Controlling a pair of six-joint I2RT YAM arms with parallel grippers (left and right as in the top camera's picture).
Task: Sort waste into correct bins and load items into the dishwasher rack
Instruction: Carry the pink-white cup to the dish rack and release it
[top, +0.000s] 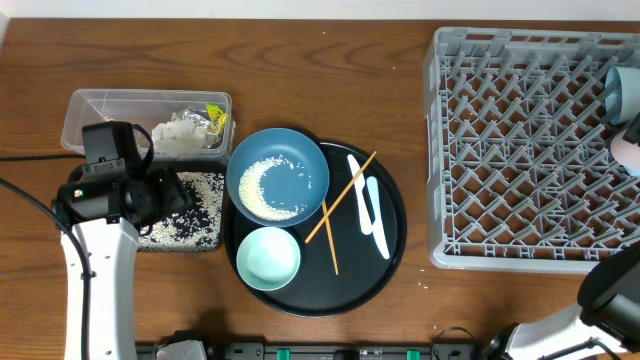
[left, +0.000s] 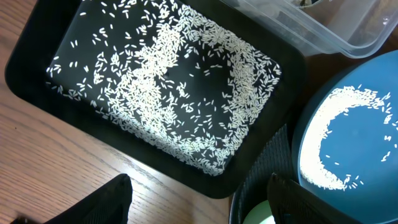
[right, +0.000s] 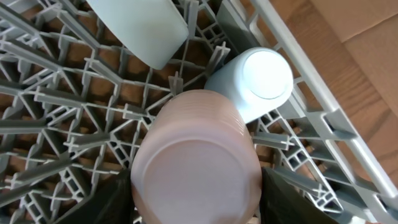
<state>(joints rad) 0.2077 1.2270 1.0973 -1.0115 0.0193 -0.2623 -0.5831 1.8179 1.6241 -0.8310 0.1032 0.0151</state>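
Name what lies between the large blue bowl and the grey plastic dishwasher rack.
Overhead view: two thin wooden chopsticks and two white plastic knives lie there on the round black tray, then a strip of bare wooden table.

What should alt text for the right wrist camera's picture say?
A pinkish cup, round end toward the camera, sits gripped between the two dark fingers of the claw over the grey rack. A white cup lies beside it near the rack's wall, and part of a pale dish shows at the top.
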